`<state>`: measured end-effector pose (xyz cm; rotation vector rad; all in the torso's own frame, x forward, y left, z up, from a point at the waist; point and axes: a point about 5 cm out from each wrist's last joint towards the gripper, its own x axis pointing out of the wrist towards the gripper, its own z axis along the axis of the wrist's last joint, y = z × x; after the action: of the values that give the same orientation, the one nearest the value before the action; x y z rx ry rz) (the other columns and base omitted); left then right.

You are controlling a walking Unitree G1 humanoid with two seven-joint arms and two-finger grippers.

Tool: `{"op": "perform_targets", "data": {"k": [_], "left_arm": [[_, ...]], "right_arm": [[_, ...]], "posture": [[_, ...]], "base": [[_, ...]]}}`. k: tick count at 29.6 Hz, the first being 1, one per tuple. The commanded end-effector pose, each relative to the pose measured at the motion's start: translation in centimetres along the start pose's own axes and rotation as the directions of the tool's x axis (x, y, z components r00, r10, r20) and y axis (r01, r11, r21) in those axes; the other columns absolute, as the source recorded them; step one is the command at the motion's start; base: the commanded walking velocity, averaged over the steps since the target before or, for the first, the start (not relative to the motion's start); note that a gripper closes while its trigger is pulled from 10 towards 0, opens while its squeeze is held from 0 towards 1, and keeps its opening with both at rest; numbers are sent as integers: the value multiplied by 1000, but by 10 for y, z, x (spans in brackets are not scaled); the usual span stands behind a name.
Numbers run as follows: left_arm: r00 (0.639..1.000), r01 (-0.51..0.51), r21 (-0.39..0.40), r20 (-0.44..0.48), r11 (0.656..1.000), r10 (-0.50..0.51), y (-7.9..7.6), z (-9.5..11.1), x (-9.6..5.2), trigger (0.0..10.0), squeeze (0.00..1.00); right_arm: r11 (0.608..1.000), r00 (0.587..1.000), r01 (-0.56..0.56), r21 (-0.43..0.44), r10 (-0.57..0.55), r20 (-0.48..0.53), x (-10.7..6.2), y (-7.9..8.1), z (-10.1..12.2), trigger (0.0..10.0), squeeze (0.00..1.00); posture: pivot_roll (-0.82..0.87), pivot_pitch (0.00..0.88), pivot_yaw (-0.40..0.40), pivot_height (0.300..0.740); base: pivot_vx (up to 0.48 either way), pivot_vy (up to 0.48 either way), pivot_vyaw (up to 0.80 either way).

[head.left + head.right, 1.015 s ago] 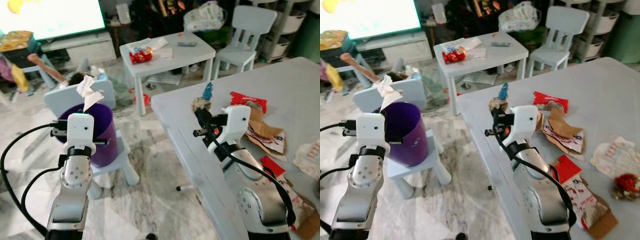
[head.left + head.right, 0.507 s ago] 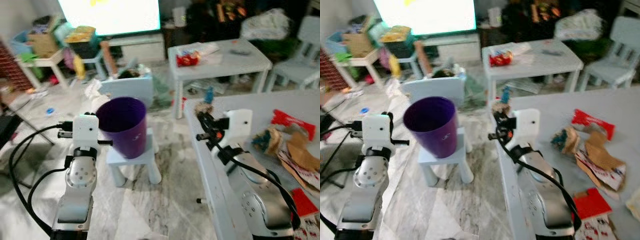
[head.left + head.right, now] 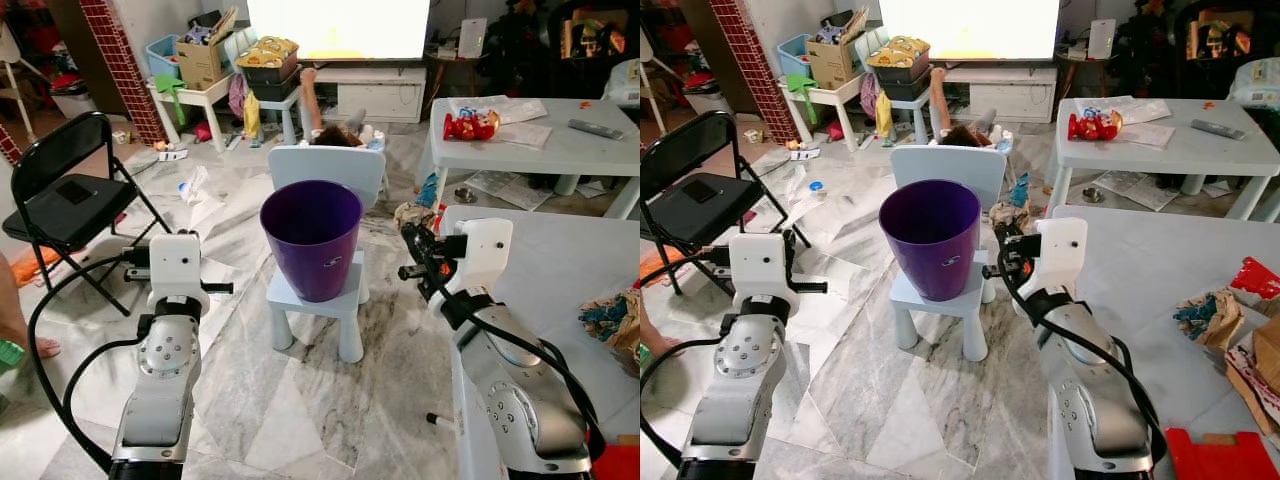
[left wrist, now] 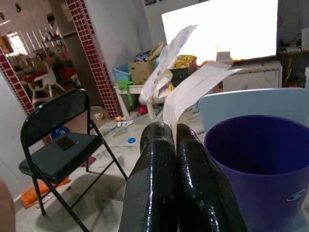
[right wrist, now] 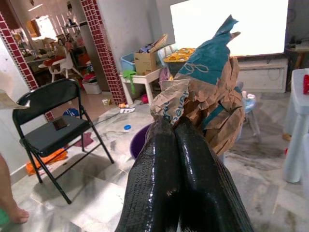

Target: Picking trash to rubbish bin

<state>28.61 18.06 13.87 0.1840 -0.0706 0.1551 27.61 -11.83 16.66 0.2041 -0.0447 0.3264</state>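
1. Both grippers are loaded and neither piece is in the bin yet. The left gripper (image 4: 174,137) is clamped on a white paper scrap (image 4: 186,82); the right gripper (image 5: 175,130) is pinched on a crumpled brown-and-teal wrapper (image 5: 210,92).

2. The purple bin (image 3: 311,237) stands on a small white stool (image 3: 330,300), between the two arms and a little farther off. The left gripper sits to its left, the right gripper (image 3: 415,250) near its right side — both short of the rim, I judge, so the drop is still to come.

3. More trash lies on the grey table (image 3: 1140,270) at the right: brown paper scraps (image 3: 1215,315) and a red packet (image 3: 1200,455). I take the job to be well short of done.

4. Materials: the bin is smooth, glossy plastic, tapered toward its base, open-topped. The white scrap is thin, stiff paper, folded into long strips. The wrapper is soft creased paper bunched into a loose wad — likely light enough to drift when released. The fingers are black and rubbery, with a fine ribbed texture.
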Motion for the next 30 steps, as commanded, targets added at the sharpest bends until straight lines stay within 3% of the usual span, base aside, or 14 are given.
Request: {"op": "perform_targets", "data": {"k": [1, 25, 30], "left_arm": [[1000, 4, -1, 2, 1000, -4, 2, 3, 2, 0, 0], [1000, 18, -16, -9, 1000, -18, 0, 1, 3, 0, 0], [1000, 18, -15, 9, 1000, -18, 0, 3, 3, 0, 0]], "right_arm": [[1000, 1000, -21, -1, 21, 9, 1, 3, 4, 0, 0], [1000, 1000, -27, -8, 27, 4, 1, 1, 5, 0, 0], [1000, 1000, -29, -10, 29, 3, 1, 1, 5, 0, 0]], "posture": [[68, 30, 23, 740], [62, 26, 16, 740], [62, 23, 15, 740]], "base": [[0, 349, 0], [0, 478, 0], [0, 0, 0]]}}
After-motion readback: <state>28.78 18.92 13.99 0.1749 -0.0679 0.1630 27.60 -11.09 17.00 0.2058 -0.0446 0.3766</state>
